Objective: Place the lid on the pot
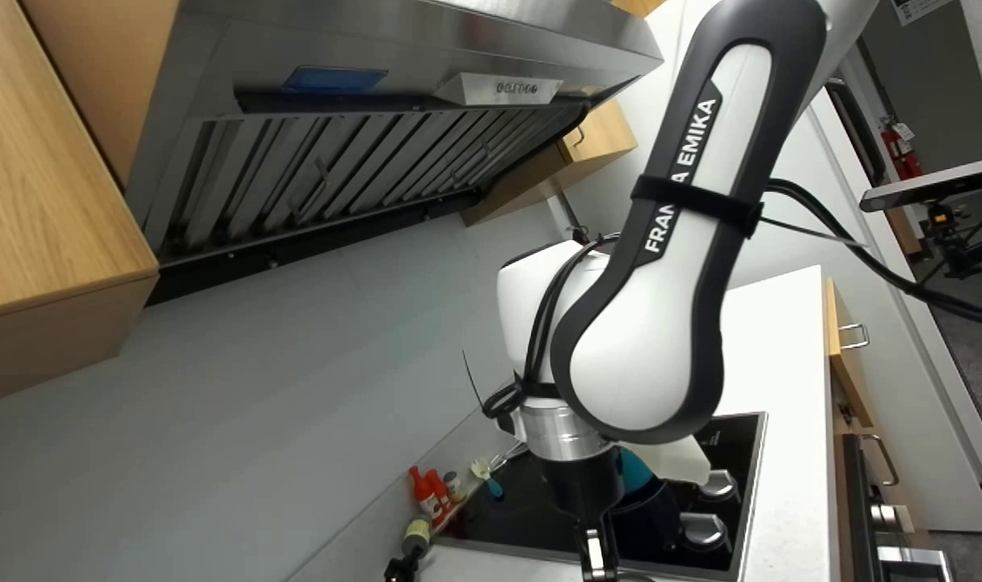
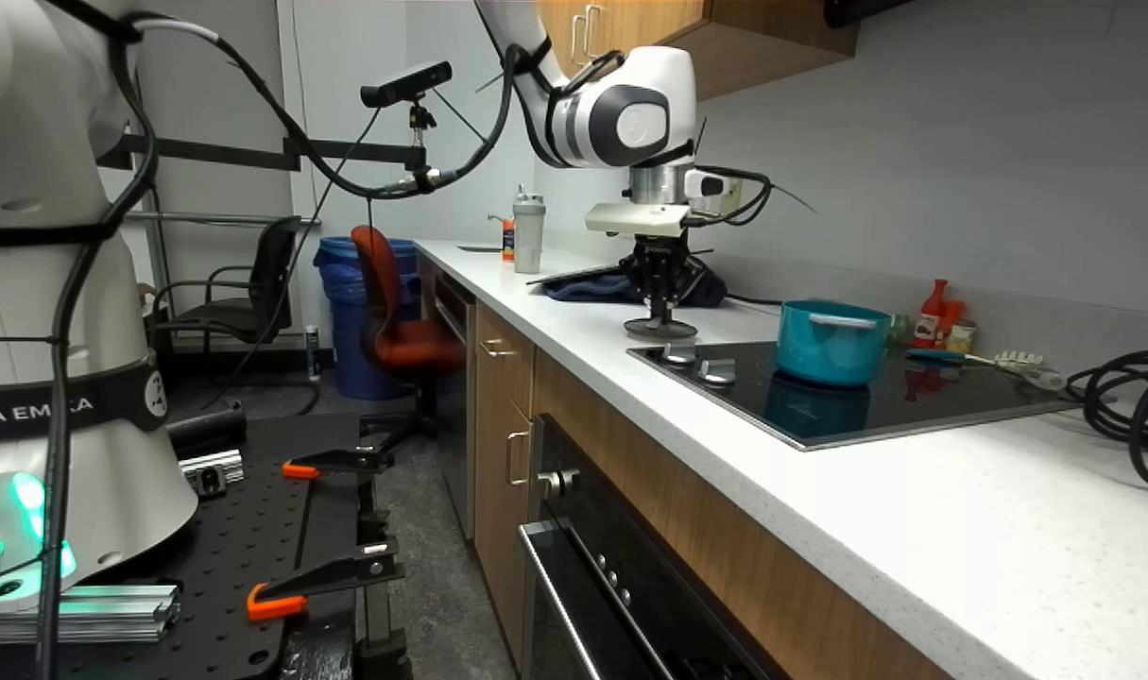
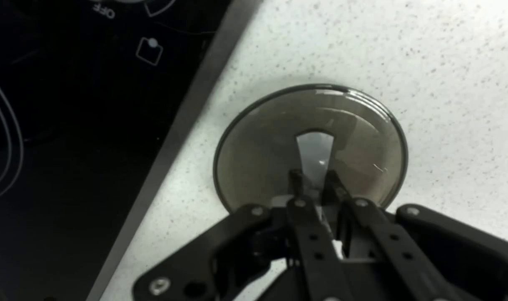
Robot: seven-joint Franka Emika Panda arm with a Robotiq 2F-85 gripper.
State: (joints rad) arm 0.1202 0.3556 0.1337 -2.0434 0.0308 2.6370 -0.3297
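Holding lid (image 3: 270,150) by its handle (image 3: 315,150), pinched narrow in gripper (image 3: 314,180). On or just above counter (image 2: 914,510), can't tell which. In an exterior view, just beyond far-left edge of cooktop (image 2: 899,406), left of teal pot (image 2: 824,351) standing on it.

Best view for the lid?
Wrist view: it looks down on the lid, showing most of its outline and part of the handle. Exterior views show less: a foreshortened dark disc below the gripper, or only a sliver at the bottom edge.
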